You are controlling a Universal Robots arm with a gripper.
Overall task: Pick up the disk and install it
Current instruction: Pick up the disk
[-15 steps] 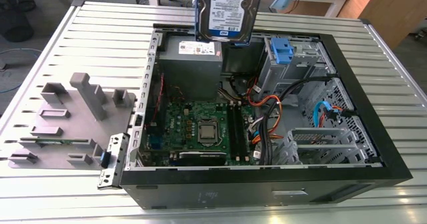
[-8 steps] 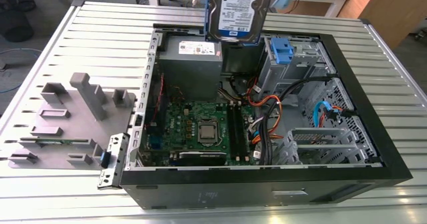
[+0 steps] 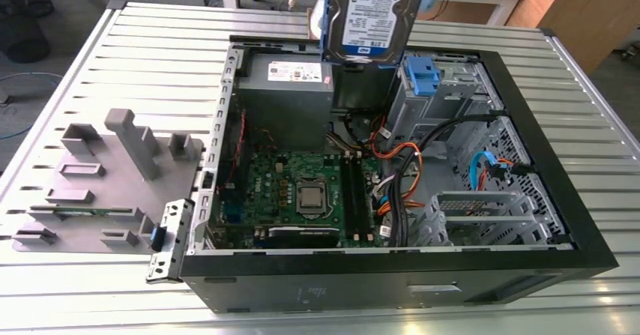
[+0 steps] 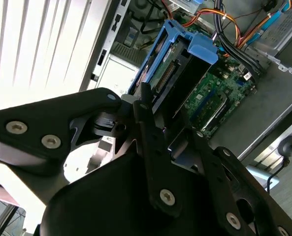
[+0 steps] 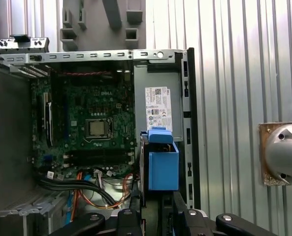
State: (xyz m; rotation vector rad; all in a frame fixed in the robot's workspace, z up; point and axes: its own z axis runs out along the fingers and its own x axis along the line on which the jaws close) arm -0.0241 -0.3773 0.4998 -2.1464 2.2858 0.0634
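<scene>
Above the slatted table point(image 3: 150, 58) and open computer case point(image 3: 400, 294), the hand point(image 4: 163, 110) grips the disk point(image 3: 372, 16) (held upright).

PC case point(image 3: 560, 252) sits on slatted table point(image 3: 150, 43), open side up. Fixture block point(image 3: 110, 177) lies on table just beside case, at exterior view's left. In case: PSU box point(image 3: 285, 95) at far end, mobo point(image 3: 300, 192) nearer camera, drive cage point(image 3: 440, 88) at exterior view's right of PSU. The disk point(image 3: 375, 13) hangs above PSU/cage, gripped by gripper point(image 4: 165, 115).
</scene>
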